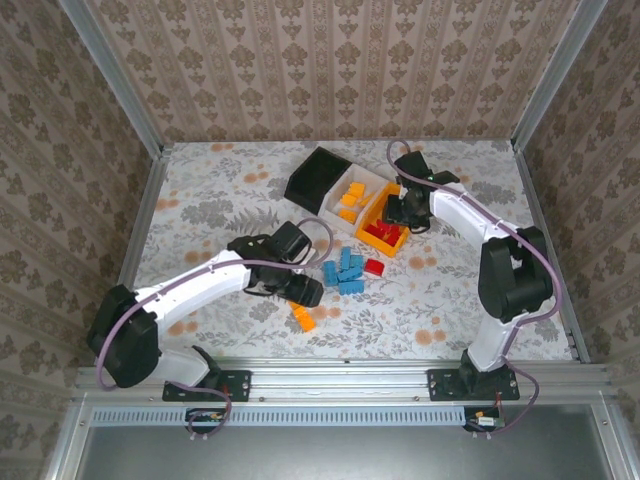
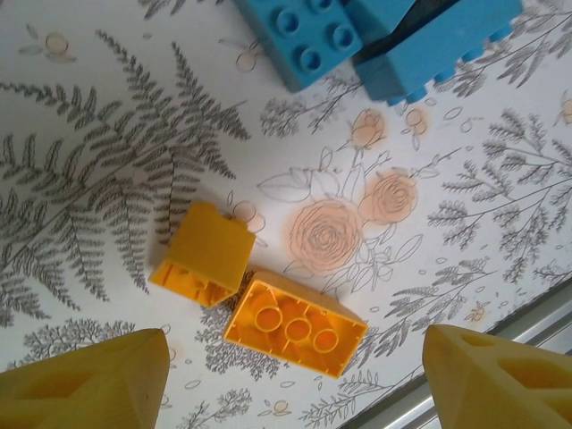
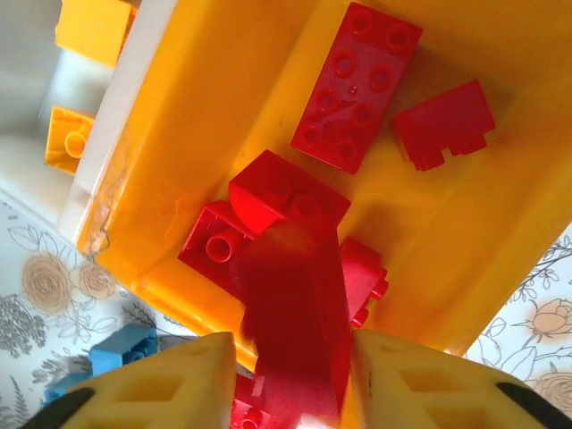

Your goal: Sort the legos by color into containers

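Observation:
My left gripper (image 2: pixel 295 384) is open low over two orange legos: an overturned long brick (image 2: pixel 295 323) between its yellow fingers (image 2: pixel 85 384), and a smaller one (image 2: pixel 204 255) just beyond. From above, that gripper (image 1: pixel 303 291) hangs by these orange bricks (image 1: pixel 303 318). Blue legos (image 1: pixel 345 270) and one red brick (image 1: pixel 374 267) lie mid-table. The containers stand in a row: black (image 1: pixel 318 178), white (image 1: pixel 352 205) with orange bricks, orange-yellow (image 1: pixel 398 240) with red ones. My right gripper (image 3: pixel 290 357) hovers over the orange-yellow bin (image 3: pixel 206 107). A blurred red brick (image 3: pixel 295 322) sits loose between its parted fingers.
Several red bricks (image 3: pixel 357 85) lie inside the orange-yellow bin. Two large blue bricks (image 2: pixel 393 40) sit just beyond the orange ones. The metal rail of the near table edge (image 2: pixel 527 317) runs close to the left gripper. Patterned walls enclose the table.

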{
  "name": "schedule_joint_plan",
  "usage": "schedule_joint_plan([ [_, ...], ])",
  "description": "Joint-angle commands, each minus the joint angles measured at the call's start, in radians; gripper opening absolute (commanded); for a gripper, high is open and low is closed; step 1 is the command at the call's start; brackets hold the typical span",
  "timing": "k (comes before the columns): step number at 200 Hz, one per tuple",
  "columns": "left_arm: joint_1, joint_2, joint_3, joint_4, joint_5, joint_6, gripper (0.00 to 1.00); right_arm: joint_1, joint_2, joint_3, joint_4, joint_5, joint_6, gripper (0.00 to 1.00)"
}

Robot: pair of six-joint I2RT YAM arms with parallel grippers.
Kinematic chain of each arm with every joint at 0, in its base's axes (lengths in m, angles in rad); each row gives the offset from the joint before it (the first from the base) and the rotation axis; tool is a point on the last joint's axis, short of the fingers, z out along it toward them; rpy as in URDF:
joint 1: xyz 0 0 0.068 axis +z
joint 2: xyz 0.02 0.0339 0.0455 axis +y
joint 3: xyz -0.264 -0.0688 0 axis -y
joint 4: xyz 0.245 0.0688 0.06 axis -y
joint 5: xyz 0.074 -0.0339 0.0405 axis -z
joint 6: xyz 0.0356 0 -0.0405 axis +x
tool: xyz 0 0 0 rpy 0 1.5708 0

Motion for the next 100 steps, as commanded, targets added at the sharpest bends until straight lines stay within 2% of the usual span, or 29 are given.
schedule_joint_plan([
  [1,-0.007,-0.033,-0.03,-0.046,-0.025,-0.063,0.77,-0.003,-0.036,0.024,-0.01,-0.019,-0.015,0.47],
  [33,-0.007,-0.036,-0.07,-0.046,-0.043,-0.085,0.8,0.028,-0.158,-0.08,0.007,-0.016,0.011,0.53],
  [100,0.014,0.109,-0.021,-0.018,-0.085,-0.001,0.78,0.184,-0.362,-0.334,0.062,-0.02,0.117,0.55],
])
